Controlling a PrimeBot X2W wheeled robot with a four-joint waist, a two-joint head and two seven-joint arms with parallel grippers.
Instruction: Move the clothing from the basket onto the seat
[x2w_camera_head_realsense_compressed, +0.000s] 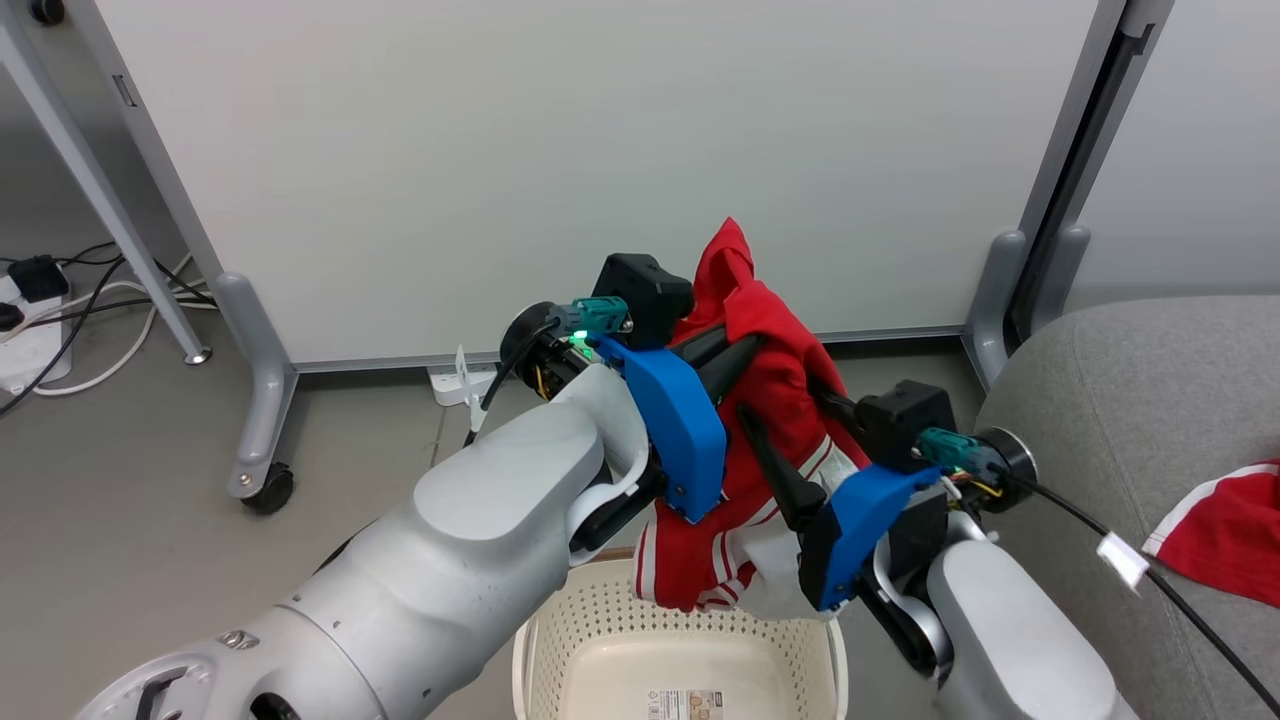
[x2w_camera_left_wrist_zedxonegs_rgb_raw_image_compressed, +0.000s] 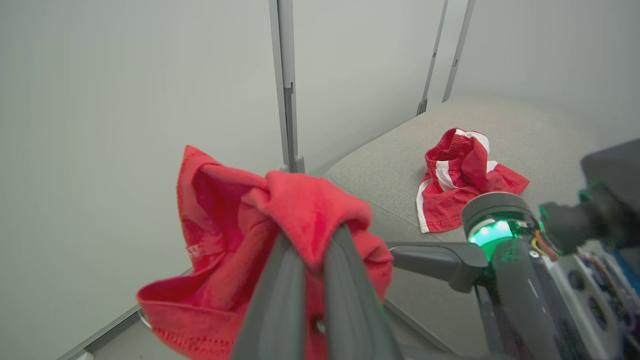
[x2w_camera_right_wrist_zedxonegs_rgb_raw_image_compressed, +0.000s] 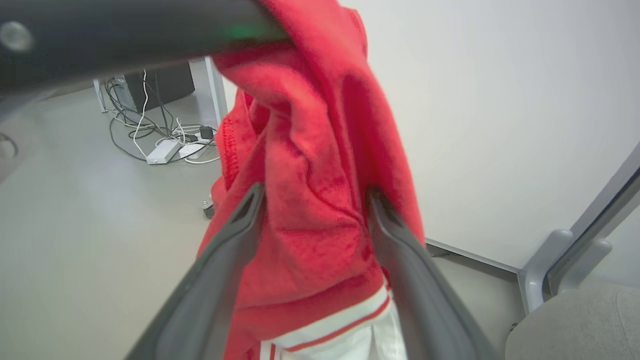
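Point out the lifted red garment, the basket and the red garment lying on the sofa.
lifted red garment (x2w_camera_head_realsense_compressed: 785, 385), head view, red body below its peak.
basket (x2w_camera_head_realsense_compressed: 565, 630), head view, perforated left wall.
laid-down red garment (x2w_camera_left_wrist_zedxonegs_rgb_raw_image_compressed: 462, 167), left wrist view, crumpled middle.

Seat room at right, white partition close behind, basket below

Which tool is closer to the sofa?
Right. The right tool, open around the red garment, lies toward the sofa; the left tool, shut on it, is farther off.
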